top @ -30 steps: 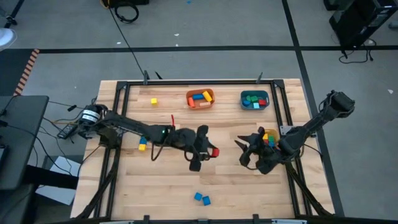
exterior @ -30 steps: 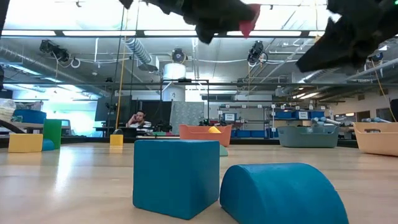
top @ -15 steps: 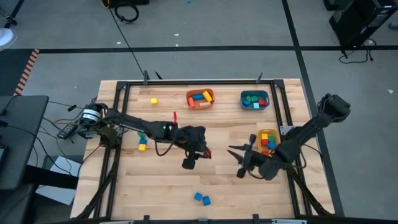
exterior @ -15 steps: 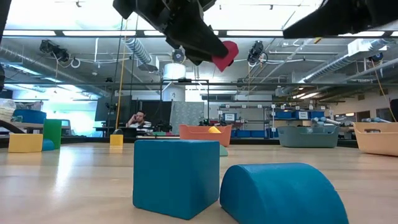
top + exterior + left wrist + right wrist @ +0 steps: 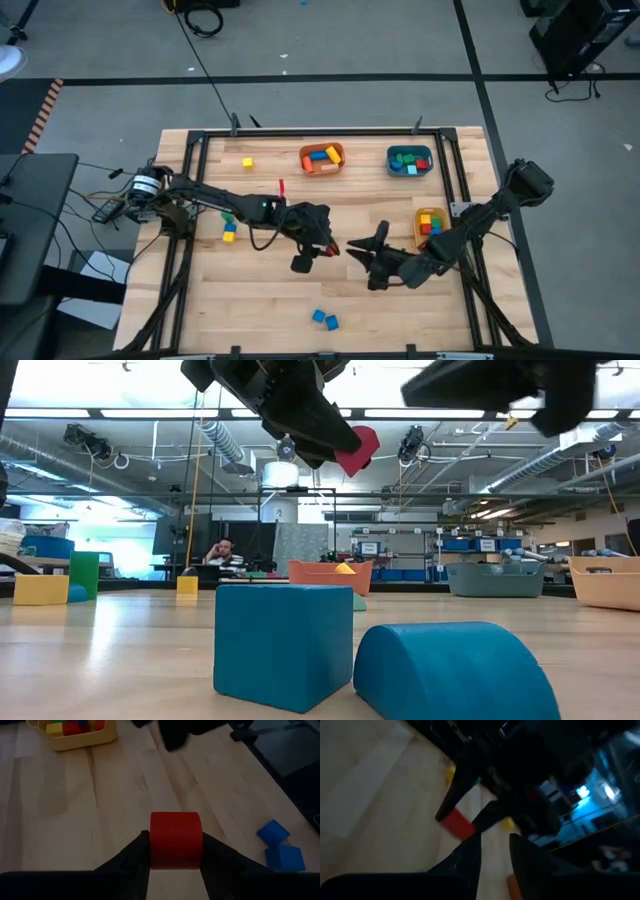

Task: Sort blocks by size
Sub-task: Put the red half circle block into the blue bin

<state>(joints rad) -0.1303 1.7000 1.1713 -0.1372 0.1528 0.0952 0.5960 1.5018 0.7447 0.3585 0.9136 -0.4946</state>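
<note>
Bench (image 5: 260,300) mid: left gripper (image 5: 325,247) fingers clamp red block (image 5: 175,840); right gripper (image 5: 372,258) moved in beside it, fingers narrow, empty — prob handover.

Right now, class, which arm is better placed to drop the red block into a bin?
The left. The left gripper already clamps the red block above the table's middle. The right gripper holds nothing, though it reaches toward the block.

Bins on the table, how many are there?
3, along the table's far and right sides: an orange bin at the far middle, a teal bin right of it, and a yellow bin near the right edge.
</note>
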